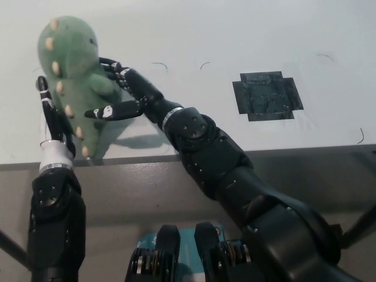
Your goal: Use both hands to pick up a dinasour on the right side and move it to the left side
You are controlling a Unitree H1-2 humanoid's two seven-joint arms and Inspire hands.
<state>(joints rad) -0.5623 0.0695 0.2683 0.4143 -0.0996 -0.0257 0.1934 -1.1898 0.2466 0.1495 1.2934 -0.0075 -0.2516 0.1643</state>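
Toy: a green plush dinosaur (73, 82) with cream spikes down its back, upright at the far left of the white table (235, 35), its tail tip near the table's near edge.
Left hand (50, 114): pressed flat against the dinosaur's left side, fingers straight and pointing away.
Right hand (120, 94): fingers extended against the dinosaur's right side, the toy squeezed between both hands.
Table marking: a black tape patch (267, 95) well to the right.
Containers: none visible.

No readable text anywhere (the right robot hand (120, 94) bears only a blurred white mark).
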